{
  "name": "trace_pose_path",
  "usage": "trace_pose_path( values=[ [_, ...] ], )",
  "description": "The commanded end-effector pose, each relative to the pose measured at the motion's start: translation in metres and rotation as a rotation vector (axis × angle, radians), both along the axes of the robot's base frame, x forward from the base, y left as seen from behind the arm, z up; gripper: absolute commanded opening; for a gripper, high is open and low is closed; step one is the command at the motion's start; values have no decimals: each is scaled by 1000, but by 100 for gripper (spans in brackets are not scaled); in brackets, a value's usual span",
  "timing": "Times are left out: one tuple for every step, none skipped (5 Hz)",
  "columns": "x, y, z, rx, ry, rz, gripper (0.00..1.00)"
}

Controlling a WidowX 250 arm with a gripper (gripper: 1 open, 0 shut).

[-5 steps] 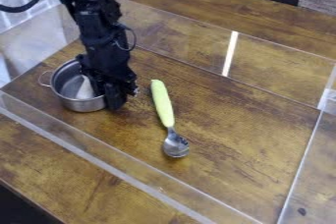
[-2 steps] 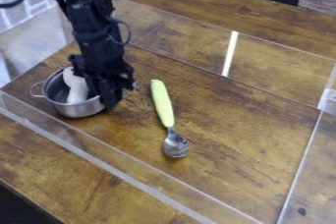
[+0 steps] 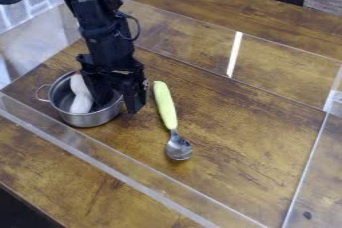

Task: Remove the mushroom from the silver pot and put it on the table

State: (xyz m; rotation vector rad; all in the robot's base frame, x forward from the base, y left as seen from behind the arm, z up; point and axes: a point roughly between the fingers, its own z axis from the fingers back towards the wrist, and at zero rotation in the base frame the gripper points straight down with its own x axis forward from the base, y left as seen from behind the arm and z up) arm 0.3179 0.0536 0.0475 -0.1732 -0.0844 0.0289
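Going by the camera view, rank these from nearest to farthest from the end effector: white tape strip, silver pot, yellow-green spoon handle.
From the end effector:
1. Silver pot: directly beneath it.
2. Yellow-green spoon handle: just right in the picture.
3. White tape strip: farther right, up the picture.

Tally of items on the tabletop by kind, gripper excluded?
Pot: 1
Mushroom (in the pot): 1
Spoon: 1
Total: 3
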Motion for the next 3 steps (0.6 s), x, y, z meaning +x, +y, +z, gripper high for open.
trace_pose_path(
  values=[
    [7, -1, 13, 13, -54, -15, 0],
    [2, 12, 23, 5, -68, -27, 0],
    [0, 1, 42, -2, -82, 14, 0]
  ],
)
